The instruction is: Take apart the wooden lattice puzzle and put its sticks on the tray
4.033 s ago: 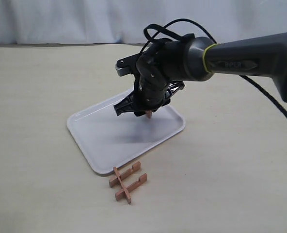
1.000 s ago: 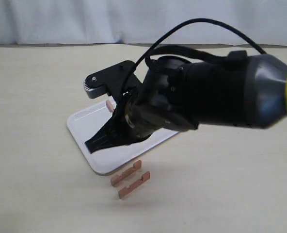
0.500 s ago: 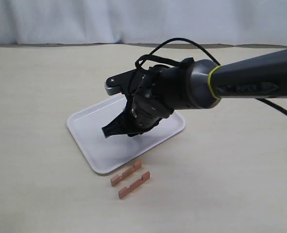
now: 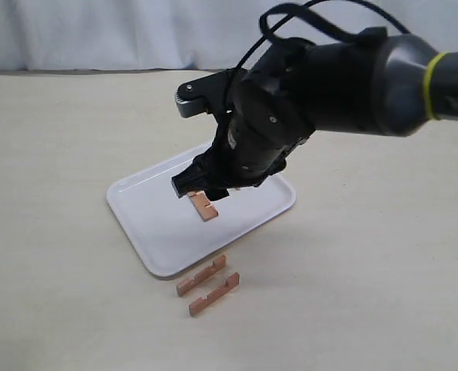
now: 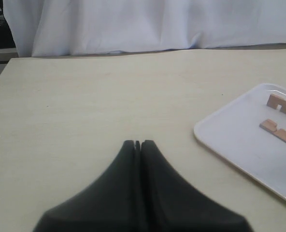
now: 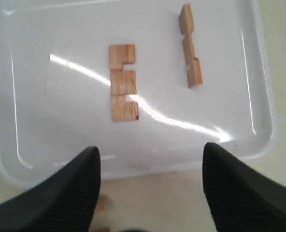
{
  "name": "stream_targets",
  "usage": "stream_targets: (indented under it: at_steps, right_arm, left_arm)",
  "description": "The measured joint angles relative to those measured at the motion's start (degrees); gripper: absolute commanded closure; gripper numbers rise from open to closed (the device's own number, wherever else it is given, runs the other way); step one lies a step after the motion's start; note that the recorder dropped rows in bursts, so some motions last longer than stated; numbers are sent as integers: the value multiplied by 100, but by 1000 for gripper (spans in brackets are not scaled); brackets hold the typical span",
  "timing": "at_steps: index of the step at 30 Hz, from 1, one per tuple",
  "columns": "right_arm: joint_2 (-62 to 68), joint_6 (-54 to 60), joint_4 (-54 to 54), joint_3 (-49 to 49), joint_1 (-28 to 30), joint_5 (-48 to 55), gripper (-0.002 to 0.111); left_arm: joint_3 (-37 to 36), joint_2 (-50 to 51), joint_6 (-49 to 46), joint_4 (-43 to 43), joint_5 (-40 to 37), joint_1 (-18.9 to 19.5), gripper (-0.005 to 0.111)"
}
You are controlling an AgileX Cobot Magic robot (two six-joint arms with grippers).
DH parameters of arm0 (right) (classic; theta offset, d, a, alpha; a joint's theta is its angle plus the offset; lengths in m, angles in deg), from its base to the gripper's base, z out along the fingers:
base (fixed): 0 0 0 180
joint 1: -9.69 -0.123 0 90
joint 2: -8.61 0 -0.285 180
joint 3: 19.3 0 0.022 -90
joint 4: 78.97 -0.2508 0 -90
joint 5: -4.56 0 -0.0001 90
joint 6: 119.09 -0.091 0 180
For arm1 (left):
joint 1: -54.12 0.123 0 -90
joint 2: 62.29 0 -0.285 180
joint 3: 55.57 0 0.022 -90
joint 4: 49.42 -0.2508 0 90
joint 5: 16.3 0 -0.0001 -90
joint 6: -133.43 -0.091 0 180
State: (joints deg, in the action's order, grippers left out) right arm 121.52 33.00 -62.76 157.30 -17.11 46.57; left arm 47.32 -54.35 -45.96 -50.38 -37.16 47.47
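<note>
The lattice puzzle no longer shows as a grid; its four sticks lie apart. Two reddish-brown sticks (image 6: 122, 82) (image 6: 190, 46) lie on the white tray (image 6: 61, 106), one flat and one on its edge. In the exterior view one stick (image 4: 203, 205) shows on the tray (image 4: 148, 224); the arm hides the other. Two more sticks (image 4: 201, 275) (image 4: 213, 294) lie side by side on the table just before the tray's near edge. My right gripper (image 4: 202, 184) (image 6: 151, 151) hangs open and empty above the tray's near edge. My left gripper (image 5: 138, 143) is shut on nothing, off to the tray's side (image 5: 239, 140).
The beige table (image 4: 66, 294) spreads round the tray on all sides. A white cloth backdrop (image 4: 97, 31) closes off the far edge. The right arm's black cable (image 4: 322, 8) loops above its wrist.
Four seconds ago three sticks stood joined on the table and one hung in the right gripper. Now two lie on the tray, two lie loose, and the open gripper has risen.
</note>
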Motion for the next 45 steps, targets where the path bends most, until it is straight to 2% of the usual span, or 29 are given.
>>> stream_targets:
  at_steps: [6,14,18,21,25,28,36,45]
  right_arm:
    - [-293,1506,-1207,-17,0,962,49]
    - [-317,4674,-3253,-841,-11,1265,49]
    - [-317,5882,-3406,-1088,-309,1040,49]
    - [-317,6578,-3109,-1173,-740,609,49]
    - [-289,6913,-2179,-1170,-1289,142,49]
    - [-170,6962,-1622,-1170,-1453,33,50]
    - [175,7027,-1008,-1179,-1453,-183,61]
    - [446,6986,-671,-1179,-1453,-371,61]
  left_arm:
    - [0,0,0,0,0,0,107]
    - [0,0,0,0,0,0,107]
    - [0,0,0,0,0,0,107]
    - [0,0,0,0,0,0,107]
    - [0,0,0,0,0,0,107]
    - [0,0,0,0,0,0,107]
    - [0,0,0,0,0,0,107]
    - [0,0,0,0,0,0,107]
